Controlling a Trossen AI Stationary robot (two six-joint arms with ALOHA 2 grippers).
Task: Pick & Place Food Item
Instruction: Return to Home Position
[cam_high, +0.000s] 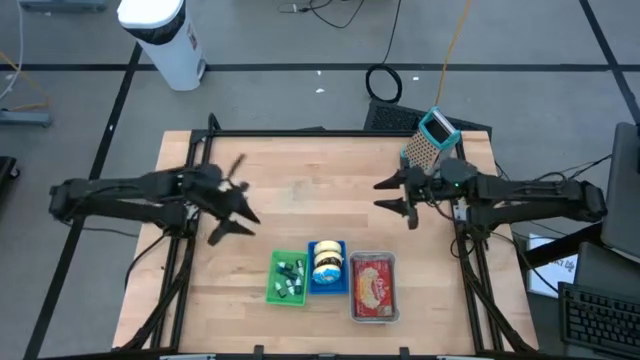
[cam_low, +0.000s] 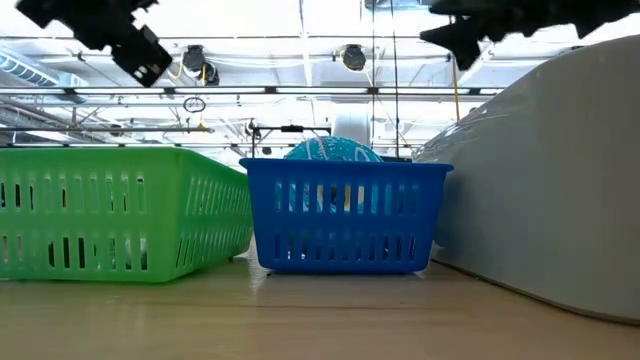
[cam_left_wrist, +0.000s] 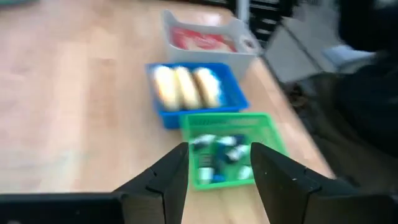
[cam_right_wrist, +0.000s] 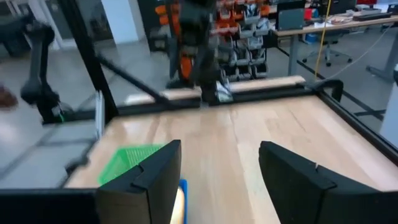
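Bins filled, both grippers empty

Bottles of food coloring (cam_high: 290, 279) lie jumbled in the slatted green plastic bin (cam_high: 271, 288) at lower centre of the high view. Touching its right side, a blue slatted bin (cam_high: 328, 291) holds pale rolls (cam_high: 327, 262). Next right, a smooth grey tub (cam_high: 352, 292) holds a red packet (cam_high: 374, 285). A metal grater (cam_high: 428, 140) with a teal handle stands at the wooden table's (cam_high: 300, 180) upper right edge. Left gripper (cam_high: 238, 200) hovers centre-left, fingers spread, holding nothing. Right gripper (cam_high: 383, 195) hovers centre-right, likewise spread and empty. Both hang well apart from the bins.
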